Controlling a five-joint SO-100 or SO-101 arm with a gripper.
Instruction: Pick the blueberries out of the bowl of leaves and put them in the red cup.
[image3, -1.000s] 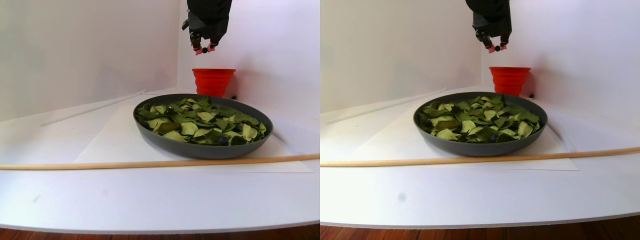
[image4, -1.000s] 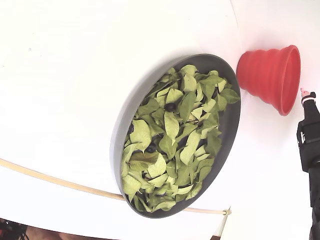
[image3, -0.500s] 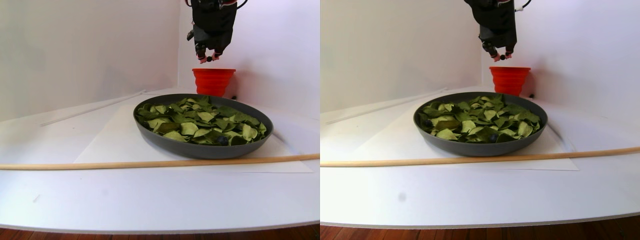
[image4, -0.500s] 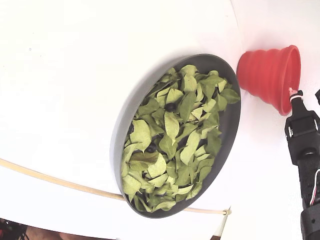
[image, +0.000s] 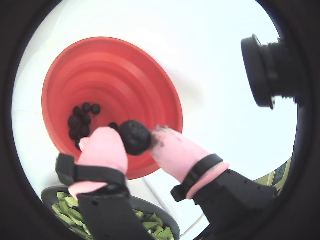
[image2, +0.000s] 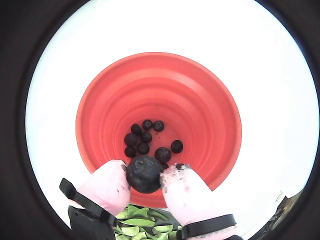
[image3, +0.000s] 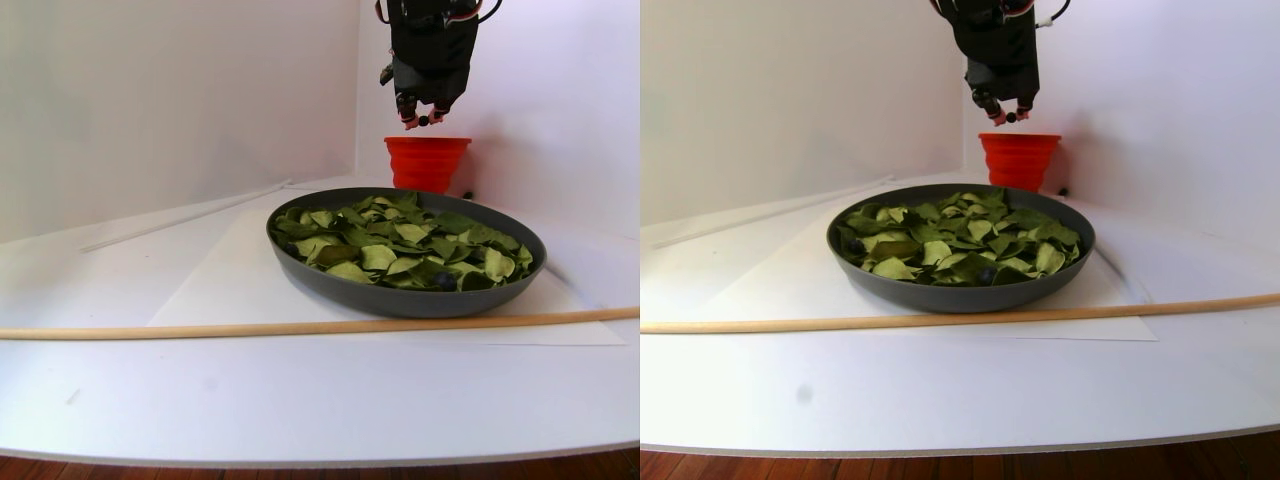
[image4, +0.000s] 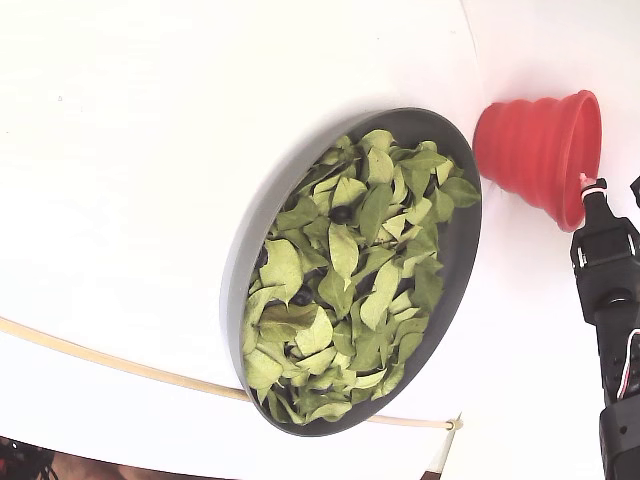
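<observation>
My gripper (image2: 145, 176) is shut on one dark blueberry (image2: 144, 173), pinched between its pink fingertips (image2: 107, 185) just above the near rim of the red cup (image2: 160, 95). Several blueberries (image2: 147, 137) lie in the cup's bottom. The other wrist view shows the same: the held blueberry (image: 135, 137) over the red cup (image: 110, 85). In the stereo pair view the gripper (image3: 420, 121) hangs right over the red cup (image3: 427, 163), behind the dark grey bowl (image3: 405, 298) of green leaves (image3: 400, 245). A few blueberries (image4: 342, 213) show among the leaves (image4: 350, 300).
A long wooden stick (image3: 300, 326) lies across the table in front of the bowl, which rests on a white sheet (image3: 230, 290). White walls stand close behind the cup. A black camera body (image: 267, 72) juts in beside the gripper. The table's rounded front edge (image3: 320, 455) is near.
The gripper has come down a little with the blueberry, to just over the cup's rim. Bowl, leaves and cup have not moved.
</observation>
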